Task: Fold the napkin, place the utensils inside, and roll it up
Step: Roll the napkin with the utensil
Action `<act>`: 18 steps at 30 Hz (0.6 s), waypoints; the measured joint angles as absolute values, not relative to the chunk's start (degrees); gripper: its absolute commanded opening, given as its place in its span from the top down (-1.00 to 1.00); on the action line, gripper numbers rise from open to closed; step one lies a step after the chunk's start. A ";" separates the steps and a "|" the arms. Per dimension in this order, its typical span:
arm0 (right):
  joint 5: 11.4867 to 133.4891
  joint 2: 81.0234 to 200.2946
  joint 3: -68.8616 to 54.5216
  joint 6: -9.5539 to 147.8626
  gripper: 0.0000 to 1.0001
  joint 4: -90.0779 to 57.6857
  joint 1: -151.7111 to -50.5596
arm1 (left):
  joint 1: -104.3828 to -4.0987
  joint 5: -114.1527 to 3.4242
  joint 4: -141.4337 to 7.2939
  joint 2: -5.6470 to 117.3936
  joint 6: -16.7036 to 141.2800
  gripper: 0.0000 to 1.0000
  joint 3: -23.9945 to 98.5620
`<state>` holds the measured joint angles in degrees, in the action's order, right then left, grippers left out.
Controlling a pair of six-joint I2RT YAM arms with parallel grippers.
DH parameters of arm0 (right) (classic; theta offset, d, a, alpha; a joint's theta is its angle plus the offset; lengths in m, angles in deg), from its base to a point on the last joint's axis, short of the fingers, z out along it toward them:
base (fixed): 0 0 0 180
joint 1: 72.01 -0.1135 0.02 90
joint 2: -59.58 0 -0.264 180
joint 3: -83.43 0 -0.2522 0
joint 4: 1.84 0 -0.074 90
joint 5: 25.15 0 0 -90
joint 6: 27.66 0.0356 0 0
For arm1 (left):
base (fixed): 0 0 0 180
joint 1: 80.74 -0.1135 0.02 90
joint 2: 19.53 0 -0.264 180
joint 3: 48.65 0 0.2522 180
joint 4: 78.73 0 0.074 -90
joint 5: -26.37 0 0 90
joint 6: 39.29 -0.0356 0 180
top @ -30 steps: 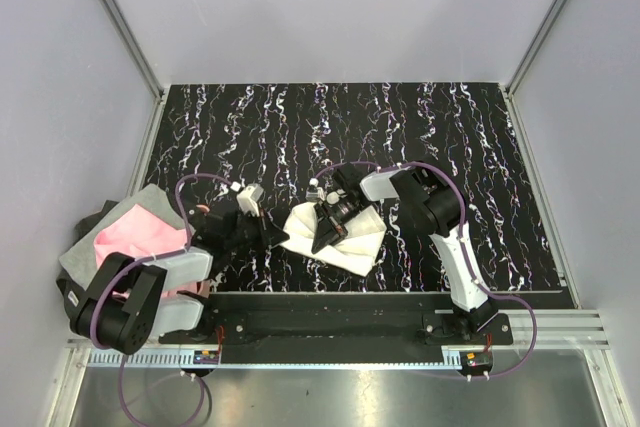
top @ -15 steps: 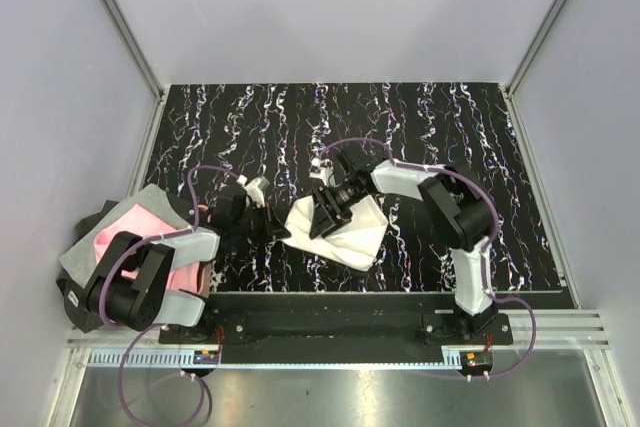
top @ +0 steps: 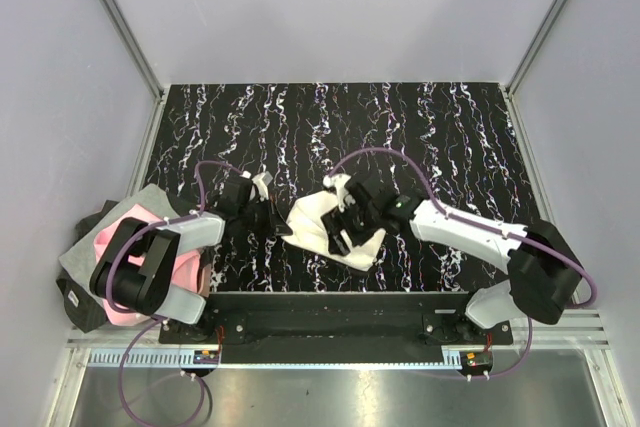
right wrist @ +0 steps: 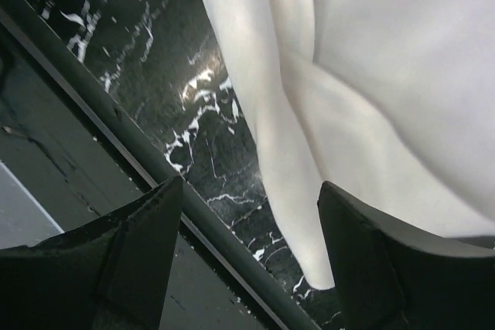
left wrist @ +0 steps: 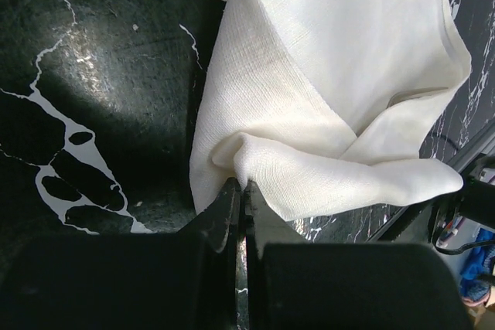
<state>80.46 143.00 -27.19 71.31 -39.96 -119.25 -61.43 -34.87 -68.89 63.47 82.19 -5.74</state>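
The cream napkin (top: 322,222) lies crumpled and partly folded on the black marbled table (top: 400,127), near the front edge. My left gripper (top: 282,230) is at its left corner. In the left wrist view the left gripper (left wrist: 241,188) is shut on a pinched fold of the napkin (left wrist: 332,67). My right gripper (top: 345,230) hovers low over the middle of the cloth. Its jaws stand wide apart in the right wrist view, where the right gripper (right wrist: 249,191) holds nothing and the napkin (right wrist: 371,75) hangs in loose folds. The utensils are out of view.
A pink and grey cloth (top: 125,237) lies at the table's left edge beside the left arm's base. The black rail (top: 330,305) runs along the near edge, close under the napkin, and shows as the rail (right wrist: 124,125) too. Grey walls enclose the table.
The right gripper has opened and let go of the napkin, its arm stretching low to the left. The left gripper has stayed shut at the napkin's left corner.
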 measured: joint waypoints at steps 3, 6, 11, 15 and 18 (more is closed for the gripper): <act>75.63 141.99 -29.68 73.48 -0.57 -41.16 -123.34 | -61.41 -34.87 -67.49 63.93 82.35 1.00 -5.00; 71.70 141.92 -31.65 75.86 -0.55 -42.26 -125.63 | -61.41 -34.87 -66.40 64.21 82.48 1.00 -4.36; 68.27 141.92 -33.35 78.55 -0.47 -42.98 -126.33 | -61.41 -34.87 -65.22 64.37 82.54 1.00 -3.71; 67.15 142.14 -33.66 79.25 -0.15 -43.02 -126.38 | -61.41 -34.87 -63.93 64.58 82.52 1.00 -3.09; 67.02 143.54 -33.66 79.68 -0.04 -43.04 -126.40 | -61.41 -34.87 -63.36 64.61 82.52 1.00 -2.83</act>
